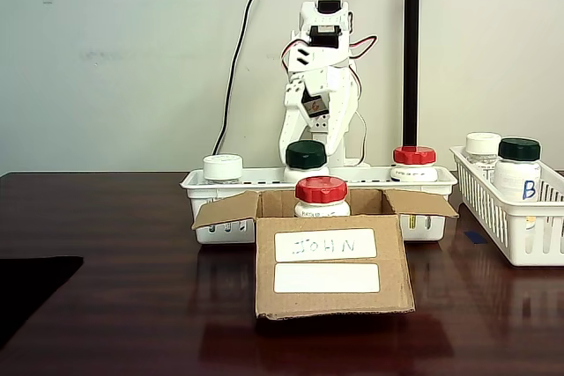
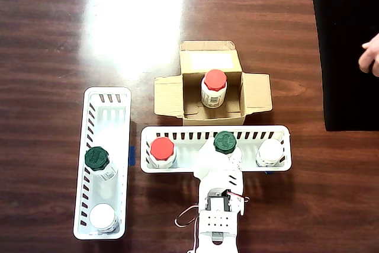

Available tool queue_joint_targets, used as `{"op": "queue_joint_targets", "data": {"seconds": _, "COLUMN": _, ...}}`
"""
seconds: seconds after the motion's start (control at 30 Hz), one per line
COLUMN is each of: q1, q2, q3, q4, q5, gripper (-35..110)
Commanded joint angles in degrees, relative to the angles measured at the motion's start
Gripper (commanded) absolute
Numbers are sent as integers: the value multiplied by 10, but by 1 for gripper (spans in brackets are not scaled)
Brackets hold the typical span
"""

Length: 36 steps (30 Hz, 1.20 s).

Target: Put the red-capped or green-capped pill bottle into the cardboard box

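The cardboard box (image 1: 333,279) (image 2: 211,57) stands open in the middle of the table, labelled "JOHN", with a red-capped pill bottle (image 1: 321,195) (image 2: 214,87) upright inside it. Behind it, a green-capped pill bottle (image 1: 306,158) (image 2: 225,142) stands in the middle of a long white basket (image 1: 199,184) (image 2: 186,136). A second red-capped bottle (image 1: 414,162) (image 2: 161,149) and a white-capped one (image 1: 222,167) (image 2: 270,152) stand at the basket's ends. My gripper (image 1: 315,126) (image 2: 214,163) is around the green-capped bottle. Its fingers are mostly hidden, and it most likely holds that bottle.
A second white basket (image 1: 529,244) (image 2: 106,102) stands to one side. It holds a green-capped bottle marked "B" (image 1: 518,172) (image 2: 98,160) and a white-capped bottle (image 1: 482,147) (image 2: 103,217). A black mat (image 1: 26,292) (image 2: 346,63) lies on the other side, with a person's hand (image 2: 371,54) over it.
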Motion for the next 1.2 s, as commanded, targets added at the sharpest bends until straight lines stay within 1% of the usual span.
{"op": "queue_joint_targets", "data": {"seconds": 0.0, "q1": -4, "q2": 57, "q3": -98, "q4": 100, "q5": -7, "gripper": 0}}
{"op": "queue_joint_targets", "data": {"seconds": 0.23, "q1": -25, "q2": 19, "q3": -261, "q4": 223, "q5": -41, "gripper": 0}}
{"op": "queue_joint_targets", "data": {"seconds": 0.47, "q1": -30, "q2": -118, "q3": -475, "q4": 293, "q5": -79, "gripper": 0}}
{"op": "queue_joint_targets", "data": {"seconds": 0.83, "q1": -57, "q2": -348, "q3": -711, "q4": 290, "q5": -142, "gripper": 0}}
{"op": "queue_joint_targets", "data": {"seconds": 0.97, "q1": -68, "q2": -409, "q3": -749, "q4": 265, "q5": -154, "gripper": 0}}
{"op": "queue_joint_targets", "data": {"seconds": 1.17, "q1": -82, "q2": -471, "q3": -749, "q4": 208, "q5": -161, "gripper": 0}}
